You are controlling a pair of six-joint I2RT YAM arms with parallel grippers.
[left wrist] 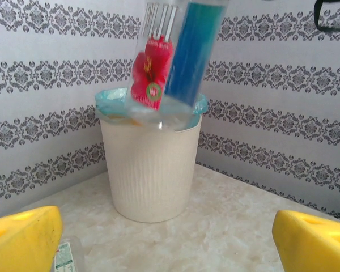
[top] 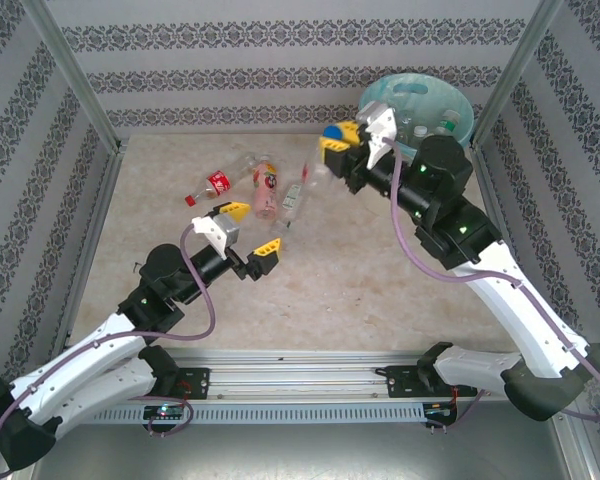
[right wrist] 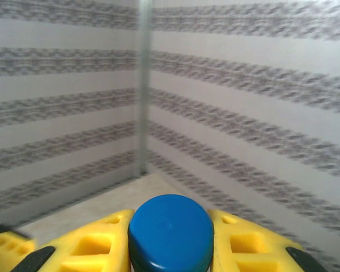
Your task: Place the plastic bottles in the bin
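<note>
Bench: several bottles lie loose at centre-left, close together, some touching.

Bin: stands in the far right corner with its liner folded over the rim. Some bottles are already inside.

Right gripper: fingers clamped on a blue-label bottle just below its blue cap. In the top view it hangs left of the bin, short of the rim. It is not yet over the opening.

Left gripper: fingers spread wide and holding nothing. It hovers just beside the loose group.

Risks, as judged:
- If the right gripper lets go short of the opening, the bottle would likely strike the rim, bounce and roll off across the bench.
- The bottle base could catch the loose liner and drag it inward.
- The bin looks light, so a knock from the right arm may shift or tip it.
- The left fingers could descend on crowded bottles. They might pinch two at once or push one away, since round clear bodies roll easily.
</note>
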